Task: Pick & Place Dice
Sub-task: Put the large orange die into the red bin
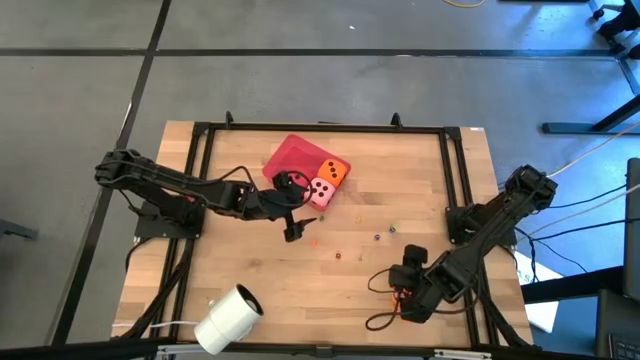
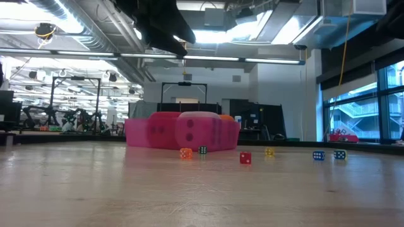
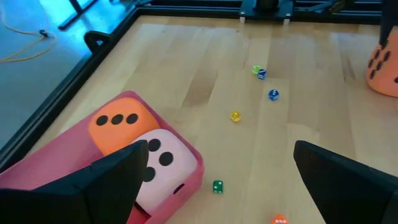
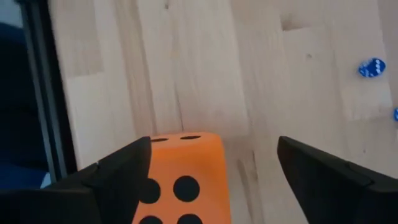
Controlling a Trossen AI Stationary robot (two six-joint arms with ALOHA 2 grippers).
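A large pink die [image 2: 205, 131] is seen in a red tray on the wooden counter [image 2: 189, 195]. Small coloured dice [image 2: 245, 158] are scattered in front and alongside.

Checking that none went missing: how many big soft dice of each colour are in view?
Orange dice: 2
Pink die: 1
Red die: 1
Total in view: 4

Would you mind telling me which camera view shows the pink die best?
The left wrist view: the pink die fills the near foreground beside an orange die, pips readable. The high view shows it small from above, at the red tray's edge. The low view shows it blurred. The right wrist view misses it.
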